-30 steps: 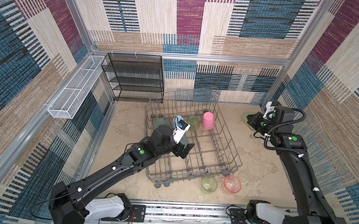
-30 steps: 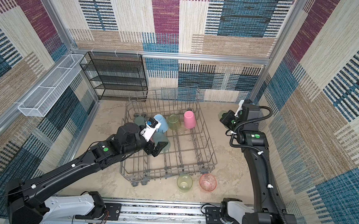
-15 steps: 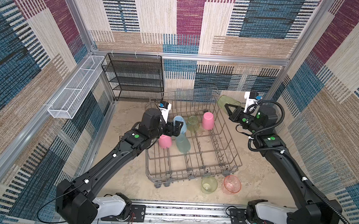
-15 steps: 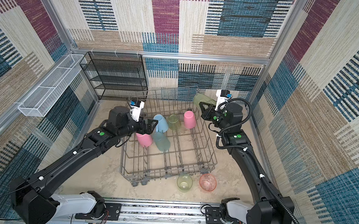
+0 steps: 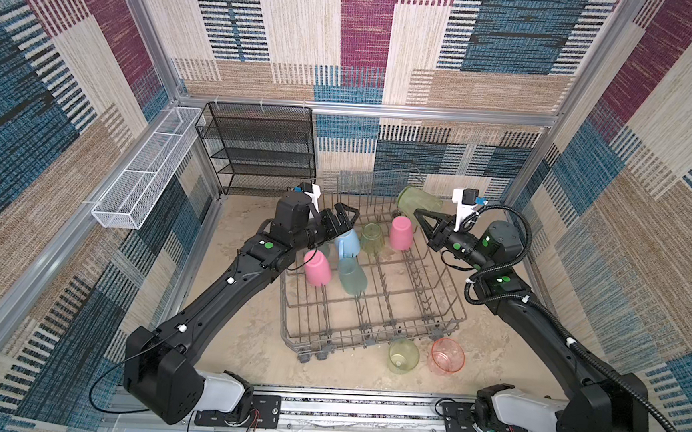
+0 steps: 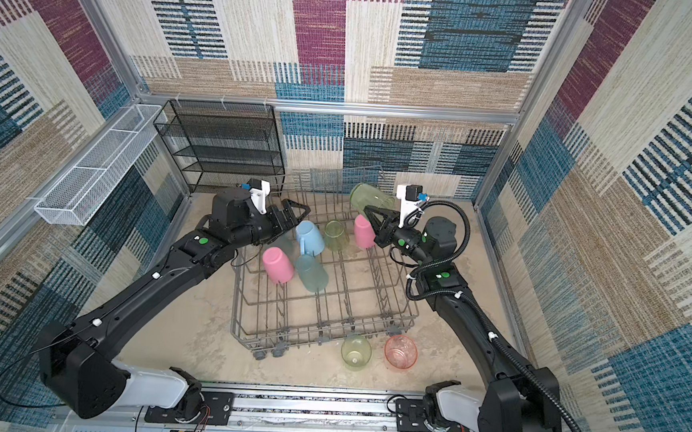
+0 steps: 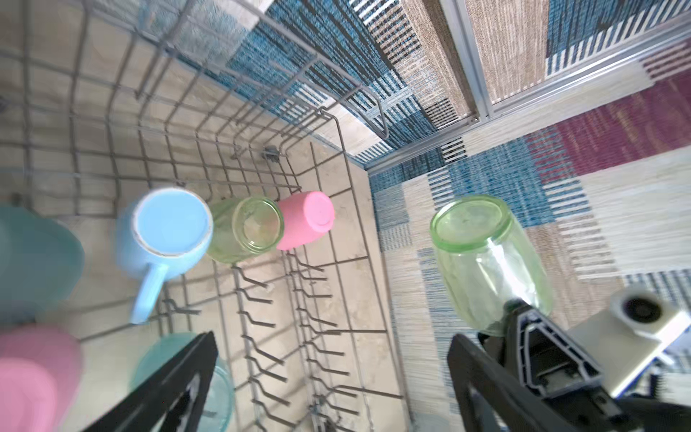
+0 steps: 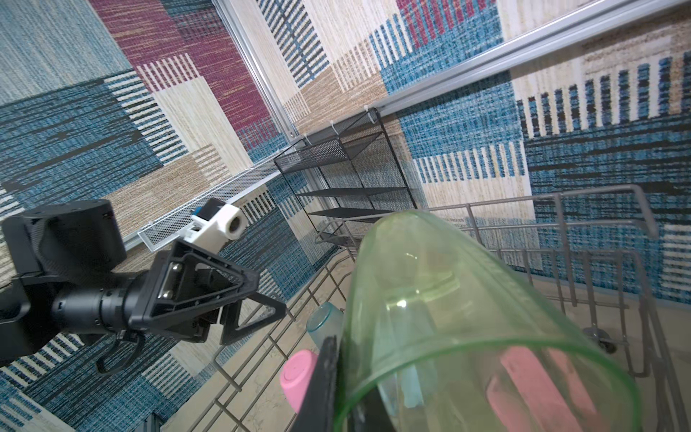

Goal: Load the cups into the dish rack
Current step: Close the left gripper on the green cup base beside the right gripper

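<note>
- The right gripper (image 5: pixel 416 212) is clamped on a yellow-green cup (image 5: pixel 415 199) at its rim, above the dish rack (image 5: pixel 369 337) at its upper-right corner.
- The left gripper (image 5: pixel 346 218) hangs over the rack's upper left, jaws apart and empty.
- A green tumbler (image 5: pixel 402 355) and a pink-orange tumbler (image 5: pixel 447 354) stand just below the rack; five racked cups (image 5: pixel 317 268) sit inside, perhaps a sixth half-hidden.

Bright, even, diffuse light; only faint shadows under the dish rack (image 5: pixel 373 338). Both top views sharp. Left wrist view: pink cup (image 7: pixel 33 374) in the rack blurred; edges distorted.
</note>
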You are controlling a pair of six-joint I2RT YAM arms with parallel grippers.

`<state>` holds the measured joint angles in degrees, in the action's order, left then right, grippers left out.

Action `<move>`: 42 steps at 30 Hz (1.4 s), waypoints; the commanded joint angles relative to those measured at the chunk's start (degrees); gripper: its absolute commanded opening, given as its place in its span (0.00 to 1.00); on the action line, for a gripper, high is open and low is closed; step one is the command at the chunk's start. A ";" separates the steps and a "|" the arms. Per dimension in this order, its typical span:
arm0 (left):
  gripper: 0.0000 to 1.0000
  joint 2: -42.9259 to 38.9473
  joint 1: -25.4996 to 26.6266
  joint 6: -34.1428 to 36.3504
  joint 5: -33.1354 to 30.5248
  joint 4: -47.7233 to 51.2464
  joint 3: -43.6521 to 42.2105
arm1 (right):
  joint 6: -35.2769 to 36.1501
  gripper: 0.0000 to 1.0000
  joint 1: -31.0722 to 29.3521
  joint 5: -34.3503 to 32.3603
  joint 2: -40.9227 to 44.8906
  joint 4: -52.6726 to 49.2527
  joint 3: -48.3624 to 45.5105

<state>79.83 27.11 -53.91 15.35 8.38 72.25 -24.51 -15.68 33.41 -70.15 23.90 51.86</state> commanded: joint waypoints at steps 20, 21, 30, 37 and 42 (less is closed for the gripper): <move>0.99 12.35 5.30 -32.21 1.54 -28.49 2.57 | 2.10 0.00 -2.07 4.44 -3.15 11.79 -2.91; 1.00 12.90 5.53 -32.26 1.51 -28.81 3.05 | 1.96 0.00 -2.15 4.64 -3.31 12.10 -2.99; 1.00 17.59 7.48 -34.44 1.70 -29.73 7.49 | 1.96 0.00 -2.76 5.53 -4.56 12.22 -2.60; 0.95 19.66 8.57 -35.78 1.61 -30.35 8.74 | 2.19 0.00 -2.99 5.09 -5.35 11.45 -2.11; 0.90 20.62 8.66 -36.88 2.04 -31.14 8.62 | 2.19 0.00 -3.12 4.96 -5.70 11.41 -1.86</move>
<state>100.12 35.75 -89.84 16.86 -20.32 80.47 -22.87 -18.65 37.95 -75.79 33.12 49.45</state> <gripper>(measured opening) 0.902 0.086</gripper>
